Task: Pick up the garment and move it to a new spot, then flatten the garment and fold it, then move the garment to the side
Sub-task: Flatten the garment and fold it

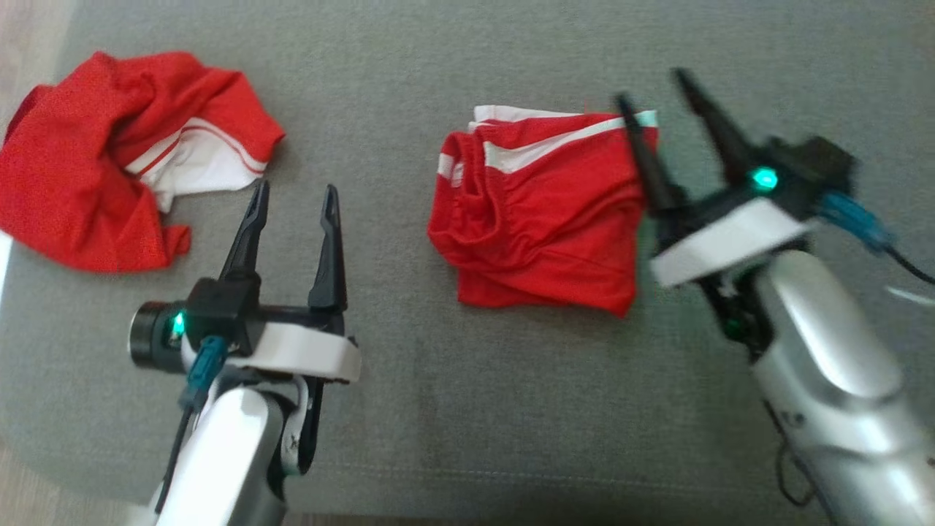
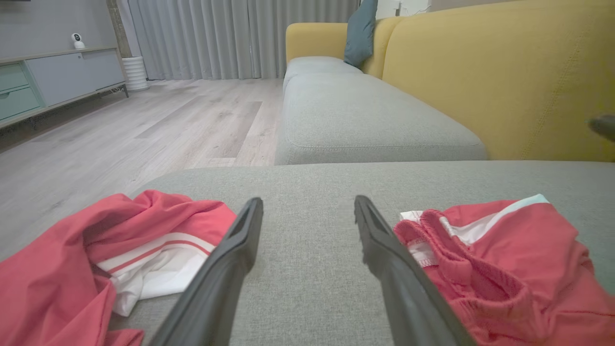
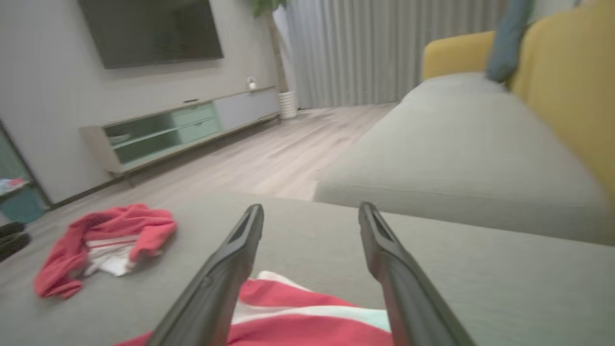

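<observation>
Soft, light, likely slippery: folded red garment [image 1: 540, 219] lies mid grey cushion [image 1: 467, 409], at 2 o'clock from left end effector [image 1: 296, 193], which is open and empty. The right end effector [image 1: 652, 86] is open at the garment's 3 o'clock edge, gripping nothing. Best hold is probably a pinch through all layers there. A crumpled red garment [image 1: 109, 161] sits at 10 o'clock.

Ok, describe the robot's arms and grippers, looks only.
The left gripper and right gripper each have two long, tapering black fingers on a black base with a green light and white bracket. A teal plug with a dark cable joins each wrist. Forearms are glossy silver-white.
</observation>
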Controlling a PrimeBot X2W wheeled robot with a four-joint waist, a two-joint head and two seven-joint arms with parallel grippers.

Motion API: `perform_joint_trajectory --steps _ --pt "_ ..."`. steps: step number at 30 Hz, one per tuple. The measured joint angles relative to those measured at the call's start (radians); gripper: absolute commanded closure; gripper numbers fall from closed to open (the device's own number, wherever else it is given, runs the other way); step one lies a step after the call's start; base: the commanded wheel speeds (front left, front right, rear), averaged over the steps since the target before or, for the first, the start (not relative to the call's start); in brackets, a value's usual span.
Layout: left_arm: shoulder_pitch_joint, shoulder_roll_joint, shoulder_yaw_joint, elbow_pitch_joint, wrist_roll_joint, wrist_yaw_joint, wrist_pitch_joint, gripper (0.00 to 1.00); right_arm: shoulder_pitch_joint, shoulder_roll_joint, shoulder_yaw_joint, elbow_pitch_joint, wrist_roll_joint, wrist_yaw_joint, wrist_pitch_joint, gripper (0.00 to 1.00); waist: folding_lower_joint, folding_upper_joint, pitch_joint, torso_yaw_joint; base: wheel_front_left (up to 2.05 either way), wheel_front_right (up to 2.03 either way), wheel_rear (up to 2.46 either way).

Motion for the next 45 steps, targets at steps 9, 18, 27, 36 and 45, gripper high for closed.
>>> perform_joint_trajectory --steps 9,18,27,36,45 --pt "0.053 0.034 0.038 -0.007 0.002 0.018 0.0 0.0 0.327 0.0 -0.36 -0.203 -0.196 0.0 0.001 0.0 -0.0001 0.0 -0.044 -0.072 0.0 0.0 0.0" --pt "0.126 0.062 0.058 -0.01 -0.01 0.029 0.0 0.0 0.521 0.084 -0.449 -0.39 -0.246 0.0 0.092 0.0 -0.0001 0.0 -0.125 -0.116 0.0 0.0 0.0" --pt "0.229 0.081 0.049 -0.02 -0.017 0.042 0.021 0.0 0.656 0.135 -0.475 -0.454 -0.246 0.0 0.151 0.0 -0.0001 0.0 -0.221 -0.122 0.0 0.0 0.0" --pt "0.296 0.099 0.036 -0.037 -0.026 0.044 0.037 0.0 0.73 0.152 -0.479 -0.467 -0.243 0.0 0.172 0.0 -0.0001 0.0 -0.297 -0.13 0.0 0.0 0.0" --pt "0.332 0.118 0.028 -0.066 -0.026 0.062 0.067 0.0 0.755 0.163 -0.476 -0.467 -0.235 0.0 0.187 0.0 -0.0001 0.0 -0.332 -0.13 0.0 0.0 0.0"
